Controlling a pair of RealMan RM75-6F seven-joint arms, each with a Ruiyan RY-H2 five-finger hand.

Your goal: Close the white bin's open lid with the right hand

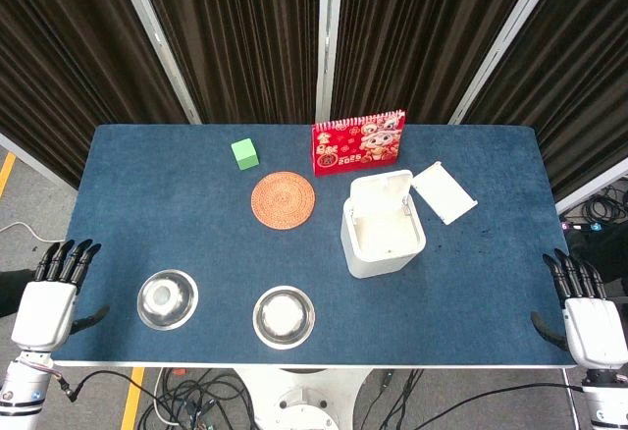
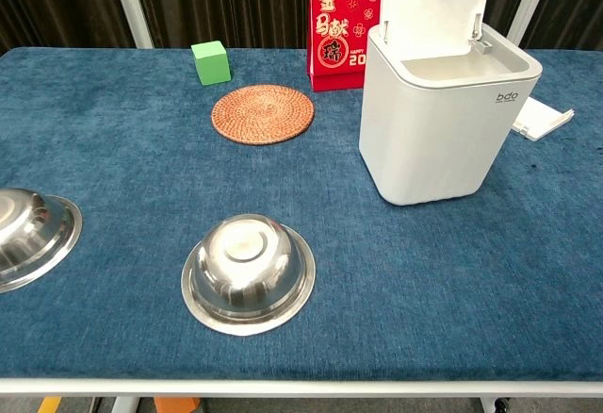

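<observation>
The left hand (image 1: 49, 297) hangs off the table's near left corner, fingers spread and holding nothing. Two steel bowls (image 1: 167, 298) (image 1: 284, 316) sit upside down along the front edge of the blue table (image 1: 118, 214). Behind them lie a green cube (image 1: 244, 153), a round woven coaster (image 1: 283, 199) and a red desk calendar (image 1: 358, 140). The white bin (image 2: 438, 125) stands right of centre, its lid (image 2: 435, 3) upright, inside bare white. The right hand (image 1: 587, 312) waits off the near right corner, fingers apart, empty.
</observation>
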